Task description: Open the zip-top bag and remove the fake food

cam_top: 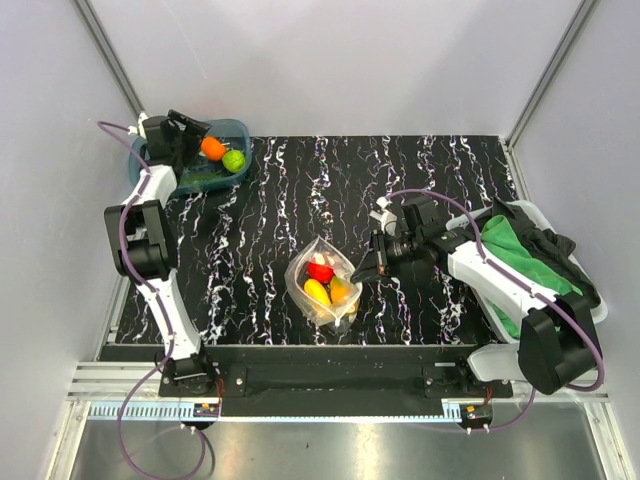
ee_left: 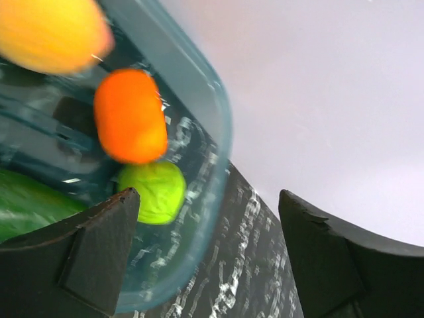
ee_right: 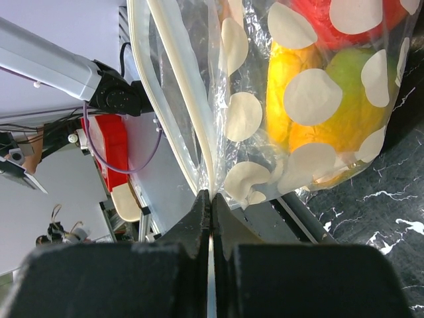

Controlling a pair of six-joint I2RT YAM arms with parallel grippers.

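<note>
The zip-top bag (cam_top: 335, 312) lies near the middle of the table (cam_top: 450, 180), towards its near edge, and we count three pieces of fake food (cam_top: 321, 271) inside it: one red, one yellow, one orange. The right gripper (cam_top: 365, 268) is clenched on the bag's plastic edge. In the right wrist view its fingers (ee_right: 192, 225) meet with only the film beside the pale zip strip between them. Well apart, at the far left corner, the blue tub (cam_top: 238, 126) contains an orange piece (cam_top: 212, 147) and a lime green piece (cam_top: 234, 160), just beside each other. The left gripper (ee_left: 209, 212) hangs over the tub, jaws spread with nothing between them. A blurred yellow-orange piece (ee_left: 50, 30) shows at the corner of its view, and we cannot tell whether it rests or drops. We judge the bag open and the emptying partly done, with the three pieces in the bag left to lift out.
</note>
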